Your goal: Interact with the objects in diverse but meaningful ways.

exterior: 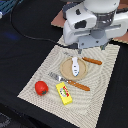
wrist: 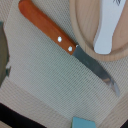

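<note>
We see a woven placemat on the dark counter. From the exterior view's left, a shiny red tomato lies on the mat, then a fork and the yellow box with red label just beside it. Further right sits the tan round plate, which holds only the white elongated piece. A wooden-handled knife lies just beyond the plate. The arm hangs above; its tool is partly open.
</note>
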